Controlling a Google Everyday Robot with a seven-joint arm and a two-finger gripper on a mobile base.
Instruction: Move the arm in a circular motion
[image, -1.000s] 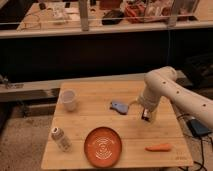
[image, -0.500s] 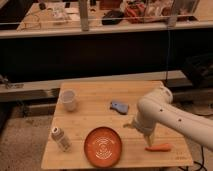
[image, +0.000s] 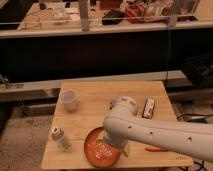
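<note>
So, arm (image: 150, 131): stretched low over the table's (image: 95, 90) front-right part, which we judged mid-circle.
Gripper (image: 125, 149): under the arm, above the orange plate's (image: 94, 150) right rim; it was open.

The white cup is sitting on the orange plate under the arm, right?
No. The camera view shows the white cup standing on the bare wooden table, behind and apart from the orange plate. The arm does reach over that plate, with its gripper at the plate's right edge.
</note>
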